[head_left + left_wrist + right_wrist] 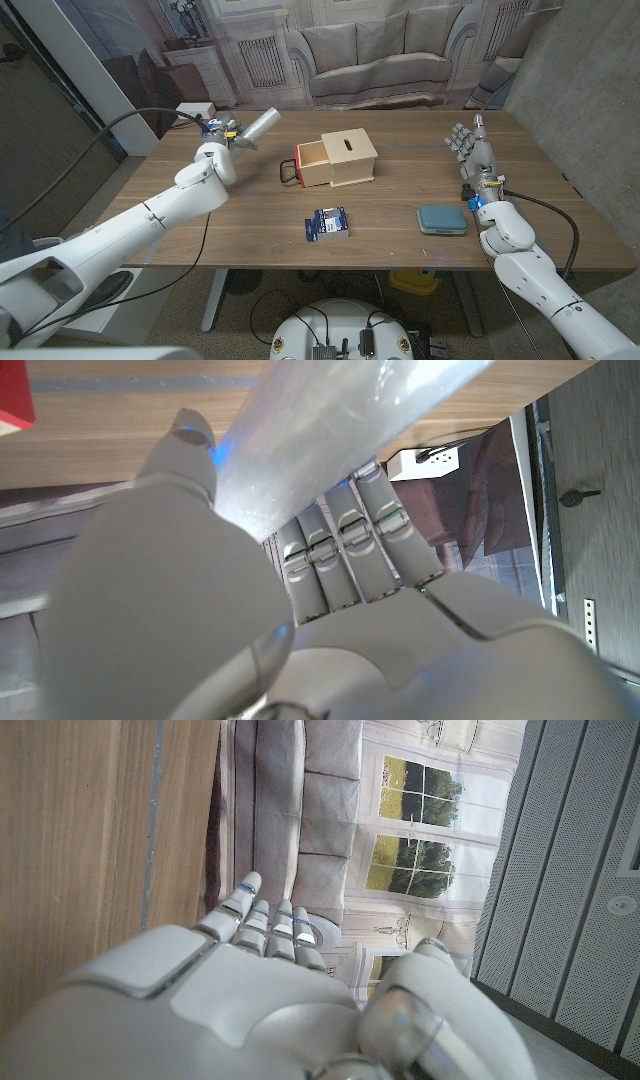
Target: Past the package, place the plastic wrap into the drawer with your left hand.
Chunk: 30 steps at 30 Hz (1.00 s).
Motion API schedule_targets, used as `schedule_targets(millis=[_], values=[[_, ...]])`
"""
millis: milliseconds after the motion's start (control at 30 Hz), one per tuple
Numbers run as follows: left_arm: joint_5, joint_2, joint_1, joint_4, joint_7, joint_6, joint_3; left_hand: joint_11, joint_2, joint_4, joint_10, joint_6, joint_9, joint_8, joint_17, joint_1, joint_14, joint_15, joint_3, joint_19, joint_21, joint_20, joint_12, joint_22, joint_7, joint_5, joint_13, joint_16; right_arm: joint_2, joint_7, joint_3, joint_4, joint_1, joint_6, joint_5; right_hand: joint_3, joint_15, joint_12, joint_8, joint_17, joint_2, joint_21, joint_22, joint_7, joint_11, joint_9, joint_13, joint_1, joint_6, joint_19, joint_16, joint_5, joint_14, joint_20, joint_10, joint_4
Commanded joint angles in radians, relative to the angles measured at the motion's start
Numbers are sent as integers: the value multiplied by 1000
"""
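You stand at a wooden bench (400,200) set against a printed backdrop of a sofa, panelled walls and windows, with a grey textured wall rising beyond its far right corner. Near the middle of the bench sits the small wooden box (348,160), its drawer (310,164) pulled open toward your left side, a dark handle at its front. Your left hand (222,134) is raised well to the left of the drawer, and its fingers (340,550) are wrapped around the plastic wrap (262,124), a silvery roll that slants up and away toward the box. On the bench nearer you than the box lies the package (327,224), a small blue-and-white printed packet. To the right of the box, near the front edge, lies a teal pad (441,220). Your right hand (472,147) stands upright well to the right of the box, holding nothing, fingers extended and loosely apart. The left wrist view shows what the head view cannot: the fingers curled snugly under the glossy roll, the thumb pressed along its side, and a white power strip (428,461) beyond the bench edge. The right wrist view shows the wood grain beside the right hand and the backdrop's painted windows (420,840).
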Motion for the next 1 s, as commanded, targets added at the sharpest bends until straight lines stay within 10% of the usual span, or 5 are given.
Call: schedule_targets(millis=[33,1000], values=[[-16,10,66,-39,52,-107,-78,1,177,5,4,11,2,13,3,173,62,-86,3,-2,5,-20,4,3,-5,1,7,2,-3,-7,15,-15,-20,4,-2,-6,3,0,0,3,8,-7,1,2,-2,4,3,0,8,7,-4,-4,5,-3,8,0],[39,4,208,-96,204,-376,-212,2,174,6,11,17,2,19,19,177,75,-87,-4,-15,21,-24,4,8,-10,-1,39,3,25,-48,30,-25,-45,17,-13,-8,2,1,2,3,12,-15,2,1,-5,4,3,1,14,14,-3,-4,9,-4,14,-1]])
